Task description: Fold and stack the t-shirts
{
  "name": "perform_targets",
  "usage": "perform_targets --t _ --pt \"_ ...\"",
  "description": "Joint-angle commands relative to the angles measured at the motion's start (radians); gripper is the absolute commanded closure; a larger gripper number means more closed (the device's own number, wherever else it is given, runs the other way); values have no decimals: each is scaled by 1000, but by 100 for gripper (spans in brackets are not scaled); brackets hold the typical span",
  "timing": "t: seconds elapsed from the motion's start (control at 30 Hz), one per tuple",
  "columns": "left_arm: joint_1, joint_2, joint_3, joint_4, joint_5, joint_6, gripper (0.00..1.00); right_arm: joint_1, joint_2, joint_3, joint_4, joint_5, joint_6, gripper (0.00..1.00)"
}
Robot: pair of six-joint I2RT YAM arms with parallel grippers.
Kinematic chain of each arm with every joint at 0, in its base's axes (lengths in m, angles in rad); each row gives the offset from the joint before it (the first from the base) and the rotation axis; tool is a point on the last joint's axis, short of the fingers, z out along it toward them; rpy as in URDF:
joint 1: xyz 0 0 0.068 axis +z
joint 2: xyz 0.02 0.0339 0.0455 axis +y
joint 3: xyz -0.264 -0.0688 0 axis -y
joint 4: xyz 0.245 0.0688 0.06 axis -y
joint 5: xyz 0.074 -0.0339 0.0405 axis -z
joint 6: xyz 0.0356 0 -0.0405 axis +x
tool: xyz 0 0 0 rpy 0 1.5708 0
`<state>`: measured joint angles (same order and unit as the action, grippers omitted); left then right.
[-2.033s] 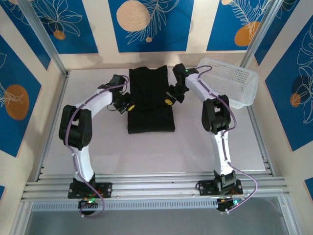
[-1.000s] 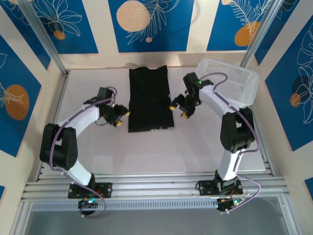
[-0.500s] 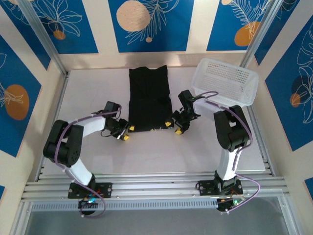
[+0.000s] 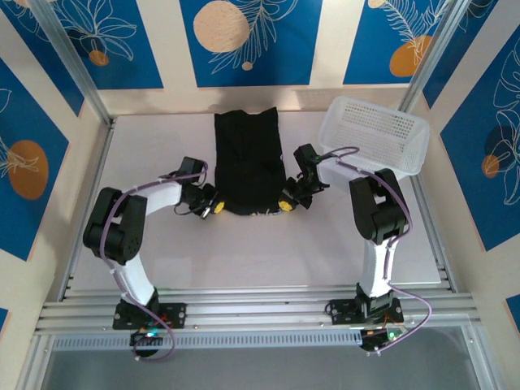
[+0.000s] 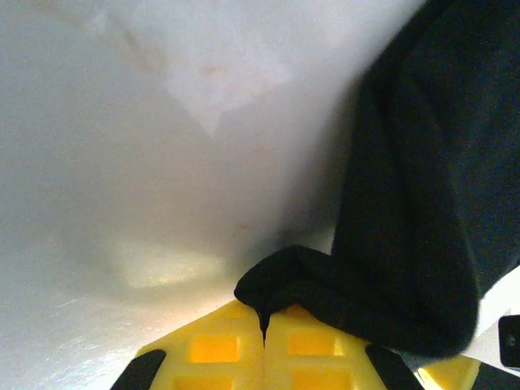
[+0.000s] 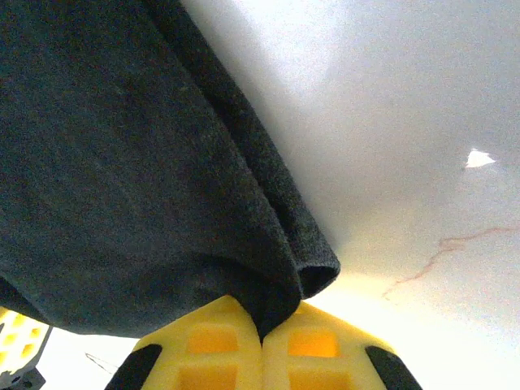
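t-shirt lies folded into a narrow black strip on the table, long axis running away from the arm bases, roughly centred between the two arms, far end close to the back edge; plain black face up

left gripper sits at the near-left corner of the strip, low on the surface. left wrist view: yellow pads pressed together with a small fold of black cloth nipped in the seam between them, rest of the fabric bunched up to the right, bare white surface to the left. so it's clamped on the t-shirt corner

right gripper mirrors it at the near-right corner. right wrist view: its pads closed tight on a rolled edge of the cloth, fabric spreading up and left, white surface to the right. also gripping the t-shirt

both forearms angle inward toward the near hem, elbows out to the sides

white perforated basket stands at the far right of the table, near the right arm's elbow, apart from the shirt
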<state>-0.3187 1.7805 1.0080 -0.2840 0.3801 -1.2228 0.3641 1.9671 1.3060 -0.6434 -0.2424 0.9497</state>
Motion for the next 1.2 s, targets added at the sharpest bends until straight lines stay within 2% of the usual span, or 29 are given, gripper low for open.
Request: perform_targets --t 0.0,0.37,0.6,0.77,0.97,1.17 --pt "-4 -74 14 -42 -75 48 100 -7 -56 9 -37 22 6 100" --pt "-45 -355 -118 -266 10 185 100 54 -264 -121 -153 -8 20 100" --pt "-120 -680 -227 -456 -5 215 100 145 -491 -281 -271 -22 50 100" --pt "-168 -900 -269 -570 50 174 100 212 -645 -321 -400 -55 86 100" --pt "-192 -1055 -212 -644 103 128 100 266 -763 -240 -558 -91 158 100" --pt "-190 -1040 -101 -636 -19 62 100 233 -730 -103 -611 -77 175 100"
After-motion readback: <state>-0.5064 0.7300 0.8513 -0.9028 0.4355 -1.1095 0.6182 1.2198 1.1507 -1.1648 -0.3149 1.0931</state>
